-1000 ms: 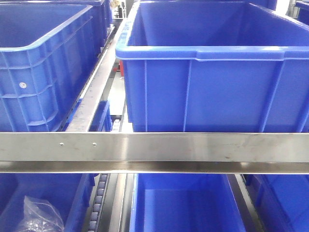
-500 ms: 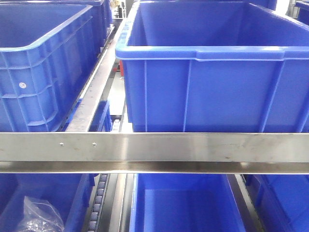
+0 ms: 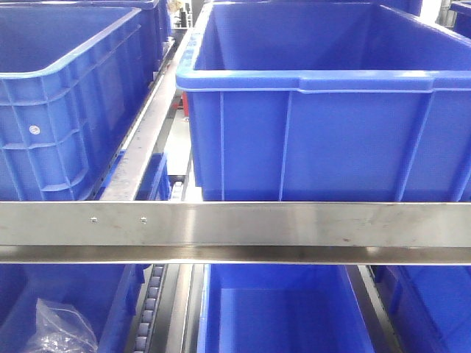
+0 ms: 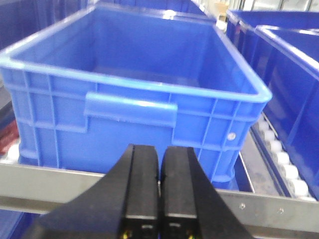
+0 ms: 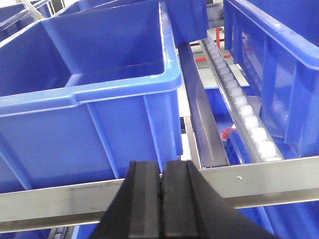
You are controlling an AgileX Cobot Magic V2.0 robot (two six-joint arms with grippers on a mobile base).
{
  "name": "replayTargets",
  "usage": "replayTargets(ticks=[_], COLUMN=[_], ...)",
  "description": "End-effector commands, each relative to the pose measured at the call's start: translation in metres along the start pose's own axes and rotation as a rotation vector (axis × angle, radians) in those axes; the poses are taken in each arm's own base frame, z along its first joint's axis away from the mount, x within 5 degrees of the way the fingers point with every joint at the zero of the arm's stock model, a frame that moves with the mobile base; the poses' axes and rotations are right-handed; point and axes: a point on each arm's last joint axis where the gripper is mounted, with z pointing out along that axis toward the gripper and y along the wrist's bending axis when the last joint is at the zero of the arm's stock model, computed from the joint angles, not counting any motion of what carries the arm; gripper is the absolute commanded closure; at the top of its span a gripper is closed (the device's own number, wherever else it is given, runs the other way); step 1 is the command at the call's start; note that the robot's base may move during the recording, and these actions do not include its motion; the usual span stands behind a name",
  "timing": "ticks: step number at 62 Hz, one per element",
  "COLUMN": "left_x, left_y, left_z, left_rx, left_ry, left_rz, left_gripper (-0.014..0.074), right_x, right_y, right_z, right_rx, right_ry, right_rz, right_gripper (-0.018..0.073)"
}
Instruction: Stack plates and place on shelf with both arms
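1. Left wrist view: left gripper (image 4: 159, 164) fingers pressed together, holding nothing, aimed at a blue crate (image 4: 134, 99) at 12 o'clock.
2. Right gripper (image 5: 162, 191) likewise pinched empty, poised above the shelf (image 5: 259, 177) rail.
3. No plates visible; both arms seem parked.

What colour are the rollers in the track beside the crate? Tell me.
White rollers, a row in the shelf track; the right wrist view shows them best.
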Motion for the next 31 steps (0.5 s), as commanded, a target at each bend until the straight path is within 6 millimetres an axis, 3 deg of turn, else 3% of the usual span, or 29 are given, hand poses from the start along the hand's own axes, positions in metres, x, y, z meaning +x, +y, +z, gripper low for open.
replayTargets(ticks=[1,31], left_x=[-0.0084,-0.0084], left_y=[-0.0016,-0.0016], left_z=[-0.0021,-0.0021], left_rx=[0.019,0.019], left_ry=[-0.11,-0.11], left_rz=[-0.004,-0.004], left_gripper=[0.0499,0.0499], right_x=[-0.0086,-0.0086], right_y=[0.0013,0.0013], right_z=[-0.0019,-0.0019], right_rx=[-0.014,-0.014], right_ry=[-0.107,-0.107], right_rz=[-0.008,-0.008], right_gripper=[0.0503,0.0503])
